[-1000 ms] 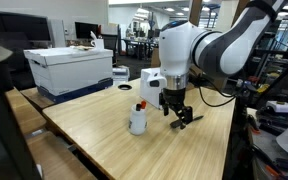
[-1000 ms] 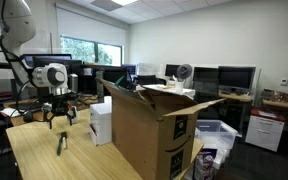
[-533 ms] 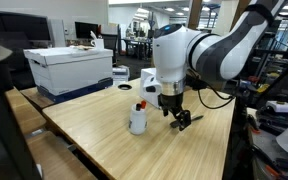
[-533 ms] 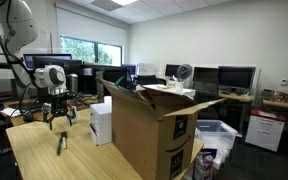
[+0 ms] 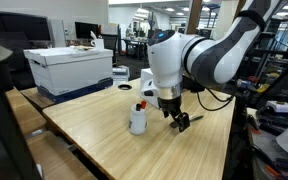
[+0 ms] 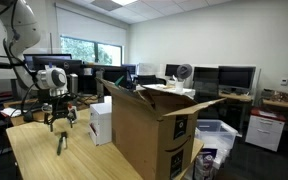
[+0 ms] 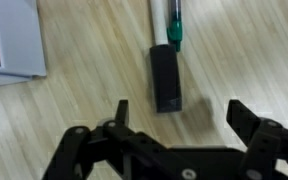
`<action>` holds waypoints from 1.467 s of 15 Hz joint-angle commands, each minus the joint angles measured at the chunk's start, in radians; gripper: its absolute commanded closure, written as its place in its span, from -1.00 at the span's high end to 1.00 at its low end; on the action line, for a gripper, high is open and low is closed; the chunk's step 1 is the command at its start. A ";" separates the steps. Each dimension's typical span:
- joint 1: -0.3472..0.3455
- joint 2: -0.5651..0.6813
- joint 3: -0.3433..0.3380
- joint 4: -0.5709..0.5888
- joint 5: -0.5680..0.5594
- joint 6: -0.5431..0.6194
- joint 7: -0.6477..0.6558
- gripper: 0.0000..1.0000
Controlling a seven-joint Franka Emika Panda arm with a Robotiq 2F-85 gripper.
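Observation:
My gripper stands open just above the wooden table, with nothing between its fingers. In the wrist view a small black rectangular block lies on the wood just beyond the fingertips. A pen with a green cap lies end to end with it farther out. In an exterior view the gripper hangs over the black block, and a white bottle stands upright close beside it. From the far side the gripper shows small at the table's end.
A white lidded storage box sits on the table's far corner. A large open cardboard box stands on the table. A white and red object lies to the left in the wrist view. Desks and monitors fill the background.
The arm's upper links have swung a little lower over the black block. The gripper stays open and the objects on the table have not moved.

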 commanded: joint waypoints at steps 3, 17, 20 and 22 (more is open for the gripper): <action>0.005 0.018 -0.005 0.016 -0.021 -0.025 0.028 1.00; -0.002 0.064 -0.016 0.052 -0.008 -0.057 0.021 0.70; 0.001 0.072 -0.012 0.062 -0.005 -0.065 0.020 0.54; -0.001 0.074 -0.006 0.068 0.001 -0.073 0.011 0.24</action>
